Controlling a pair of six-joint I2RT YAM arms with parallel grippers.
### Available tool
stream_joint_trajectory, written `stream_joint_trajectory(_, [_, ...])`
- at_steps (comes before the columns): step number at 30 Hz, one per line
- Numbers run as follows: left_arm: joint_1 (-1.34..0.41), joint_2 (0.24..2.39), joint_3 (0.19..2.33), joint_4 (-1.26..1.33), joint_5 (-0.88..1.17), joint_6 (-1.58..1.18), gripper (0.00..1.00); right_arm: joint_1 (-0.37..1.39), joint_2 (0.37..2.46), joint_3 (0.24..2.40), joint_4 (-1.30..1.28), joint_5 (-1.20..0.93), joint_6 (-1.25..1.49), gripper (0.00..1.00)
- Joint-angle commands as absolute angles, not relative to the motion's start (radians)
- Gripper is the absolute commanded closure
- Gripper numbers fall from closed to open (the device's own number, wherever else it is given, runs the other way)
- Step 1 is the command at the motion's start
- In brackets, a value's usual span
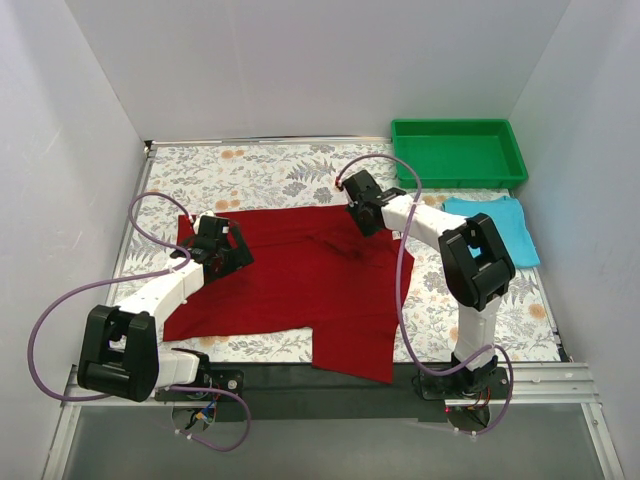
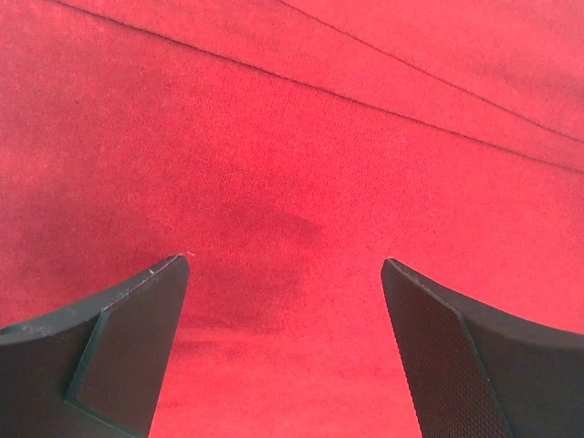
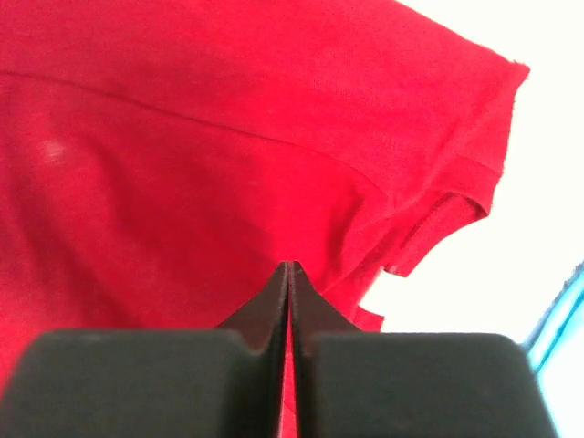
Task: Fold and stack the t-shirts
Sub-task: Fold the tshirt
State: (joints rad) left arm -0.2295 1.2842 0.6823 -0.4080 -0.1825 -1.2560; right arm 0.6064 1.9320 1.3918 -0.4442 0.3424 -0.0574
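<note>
The dark red t-shirt (image 1: 300, 280) lies spread on the floral tablecloth, one part reaching toward the near edge. My right gripper (image 1: 364, 224) is at the shirt's far right edge. In the right wrist view this gripper (image 3: 289, 266) is almost shut, a thin strip of the red cloth (image 3: 182, 164) beyond showing between its fingers, and a hemmed sleeve lies to the right. My left gripper (image 1: 236, 257) hovers over the shirt's left part. In the left wrist view it (image 2: 285, 265) stands open, with only flat red cloth (image 2: 292, 137) below. The folded light blue t-shirt (image 1: 495, 228) rests at the right, and its edge (image 3: 566, 310) shows in the right wrist view.
A green plastic tray (image 1: 450, 124) stands at the back right corner, just behind the blue shirt. The floral tablecloth (image 1: 270, 170) shows behind and in front of the red shirt. White walls close in the left, back and right sides.
</note>
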Motion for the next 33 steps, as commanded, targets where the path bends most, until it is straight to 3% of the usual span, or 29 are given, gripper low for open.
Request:
stream_joint_trajectory(1, [-0.232, 1.278, 0.707, -0.394, -0.186, -1.244, 0.2, 0.641, 1.879, 1.411, -0.423, 0.244, -0.084, 0.9])
stream_joint_trajectory(8, [-0.232, 1.275, 0.709, -0.396, -0.186, -1.246, 0.2, 0.782, 1.802, 1.355, -0.354, 0.207, -0.155, 0.75])
stream_joint_trajectory(14, [-0.23, 1.269, 0.706, -0.396, -0.187, -1.246, 0.2, 0.824, 1.882, 1.376, -0.354, 0.101, -0.193, 0.74])
stream_joint_trajectory(33, [-0.232, 1.284, 0.707, -0.399, -0.189, -1.243, 0.2, 0.824, 1.982, 1.416, -0.36, 0.275, -0.258, 0.73])
